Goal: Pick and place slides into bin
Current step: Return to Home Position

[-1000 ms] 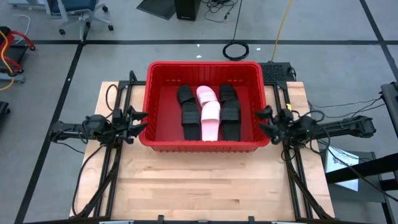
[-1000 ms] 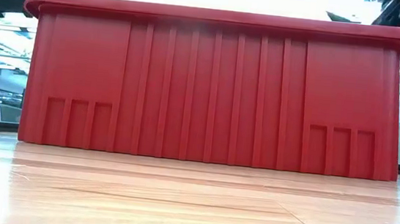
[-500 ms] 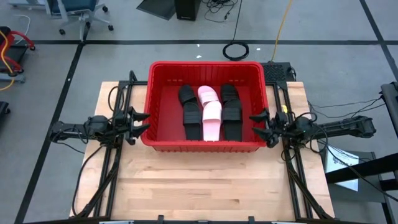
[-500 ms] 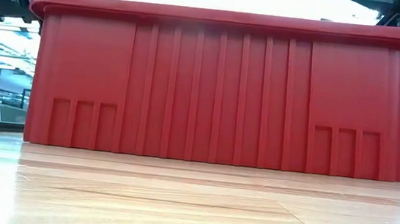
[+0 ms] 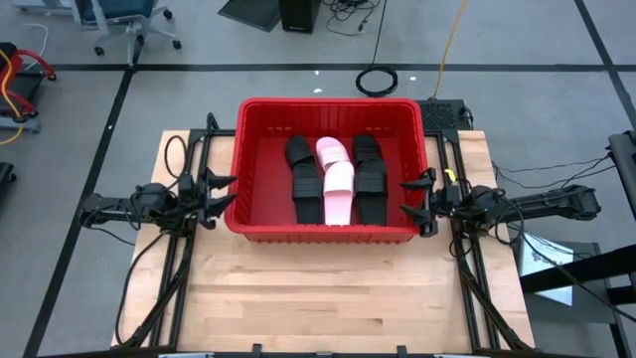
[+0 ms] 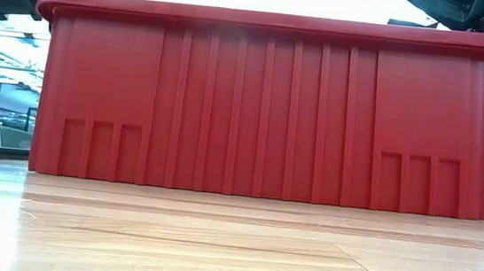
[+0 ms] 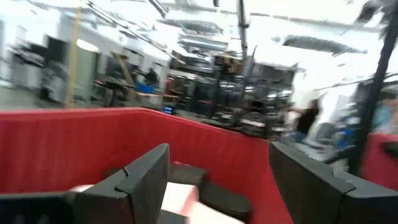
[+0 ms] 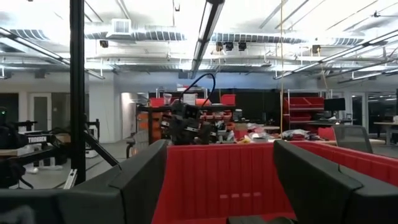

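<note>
The red bin (image 5: 328, 102) stands on its base in the middle of the wooden table (image 5: 328, 288). Inside it lie two pale pink slides (image 5: 336, 181) in the middle, with black slides on their left (image 5: 302, 179) and right (image 5: 368, 177). My left gripper (image 5: 224, 196) is open at the bin's left wall, level with the rim. My right gripper (image 5: 414, 202) is open over the bin's right rim. The low view shows the bin's near wall (image 6: 263, 102) and both grippers above rim height. The left wrist view (image 7: 217, 155) looks into the bin at the slides (image 7: 224, 199).
Bare table lies on the near side of the bin (image 5: 328, 298). Dark frame rails and cables run along both table sides (image 5: 179, 259). People stand in the room beyond, as the left wrist view shows (image 7: 305, 121).
My right gripper has come down a little and turned at the bin's right rim, staying open. The bin has slid a little toward the table's right edge. My left gripper stays open at the left wall.
</note>
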